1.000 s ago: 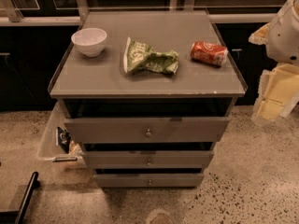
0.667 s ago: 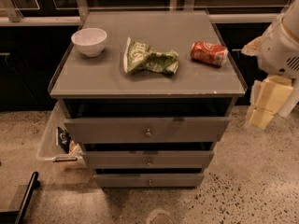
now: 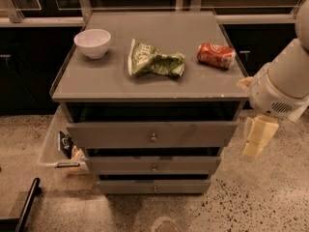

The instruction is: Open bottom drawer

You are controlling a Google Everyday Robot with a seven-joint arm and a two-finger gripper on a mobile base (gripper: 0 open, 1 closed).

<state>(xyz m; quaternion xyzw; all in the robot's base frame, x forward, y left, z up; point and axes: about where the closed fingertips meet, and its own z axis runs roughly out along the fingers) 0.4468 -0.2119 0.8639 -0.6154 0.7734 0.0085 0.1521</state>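
The bottom drawer is the slimmest grey front at the foot of the grey cabinet, with a tiny round knob at its centre. It sits a little pulled out, as do the mid-sized drawer and the tallest top drawer above it. My gripper hangs at the cabinet's right side, higher than the top drawer, to the right of and above the bottom drawer. It touches nothing.
On the cabinet top lie a white bowl, a crumpled green chip bag and a red soda can. A clear bin with items stands at the cabinet's left. A dark bar lies on the speckled floor at bottom left.
My arm and gripper have moved left and down, closer to the cabinet's right side. The drawers and the things on top have not moved.
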